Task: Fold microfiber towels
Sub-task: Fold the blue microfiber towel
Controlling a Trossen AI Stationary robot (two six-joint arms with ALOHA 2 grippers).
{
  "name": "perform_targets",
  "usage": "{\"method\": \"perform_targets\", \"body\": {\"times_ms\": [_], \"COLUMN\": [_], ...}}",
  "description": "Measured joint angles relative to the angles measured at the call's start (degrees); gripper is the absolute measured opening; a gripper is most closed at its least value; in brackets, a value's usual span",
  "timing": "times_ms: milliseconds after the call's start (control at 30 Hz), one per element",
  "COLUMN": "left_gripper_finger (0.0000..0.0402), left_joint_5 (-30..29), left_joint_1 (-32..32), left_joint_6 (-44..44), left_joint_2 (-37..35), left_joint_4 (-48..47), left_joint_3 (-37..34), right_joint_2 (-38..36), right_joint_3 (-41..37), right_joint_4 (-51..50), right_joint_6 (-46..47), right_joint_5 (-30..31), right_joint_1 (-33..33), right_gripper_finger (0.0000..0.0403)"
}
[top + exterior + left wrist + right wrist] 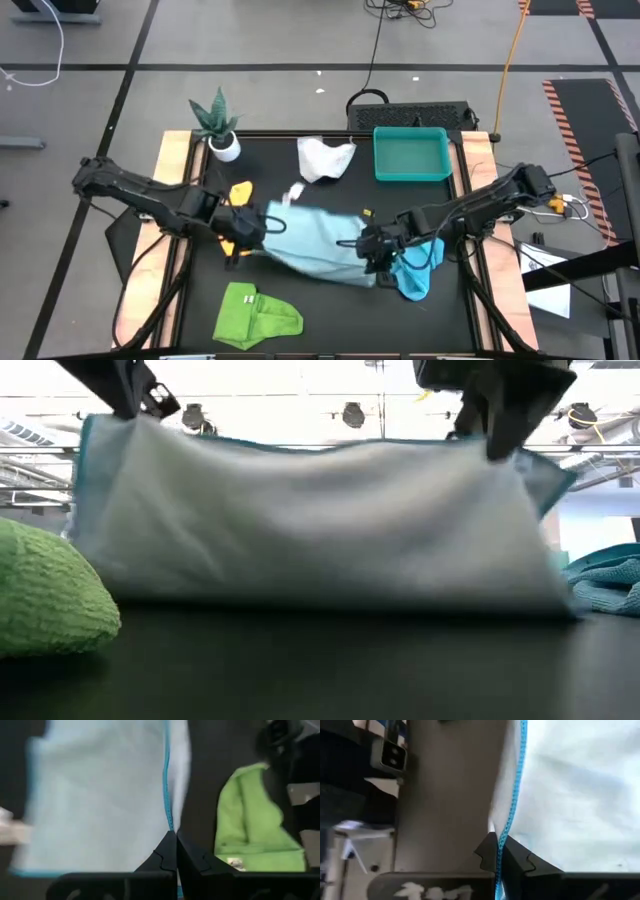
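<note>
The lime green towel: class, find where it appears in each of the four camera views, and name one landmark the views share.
High view: lime green towel lies bottom left of centre, on the table's near edge.
Low view: rounded heap at the left edge.
Left wrist view: right of centre, beside the held cloth.
Right wrist view: not in it.
Shared landmark: the light blue towel with its blue hem, held by the left tool and the right tool.

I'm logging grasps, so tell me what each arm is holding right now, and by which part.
Both hold the light blue towel, stretched between them above the table: the left tool is shut on one blue-stitched edge, and the right tool is shut on the same edge, further along.
</note>
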Motion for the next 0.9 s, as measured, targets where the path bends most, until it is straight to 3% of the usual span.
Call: {"method": "perform_targets", "body": {"times_ms": [133, 400, 500, 700, 900], "left_gripper_finger": [0.0, 0.0, 0.0, 0.0, 0.0], "left_joint_5": [-5.3, -15.1, -15.4, -15.5, -11.4], "left_joint_1": [2.3, 12.8, 18.8, 29.6, 28.3], "left_joint_6": [4.3, 20.2, 26.8, 35.8, 33.0], "left_joint_2": [-2.5, -4.6, -3.7, -1.0, -0.8], "left_joint_4": [-0.9, -5.9, -4.9, -4.8, -9.1], "left_joint_3": [5.8, 21.2, 24.1, 29.6, 34.3], "right_joint_2": [-5.2, -12.4, -11.3, -7.3, -5.0], "right_joint_3": [3.3, 16.5, 22.3, 33.5, 40.0], "right_joint_4": [-2.8, -20.8, -27.4, -32.3, -39.1], "right_joint_6": [-1.5, -16.1, -24.9, -37.0, -35.3], "right_joint_5": [0.3, 13.5, 21.4, 31.3, 31.4], "right_joint_1": [-1.6, -9.8, -15.1, -24.2, -20.8], "right_gripper_finger": [0.0, 0.0, 0.0, 0.0, 0.0]}}
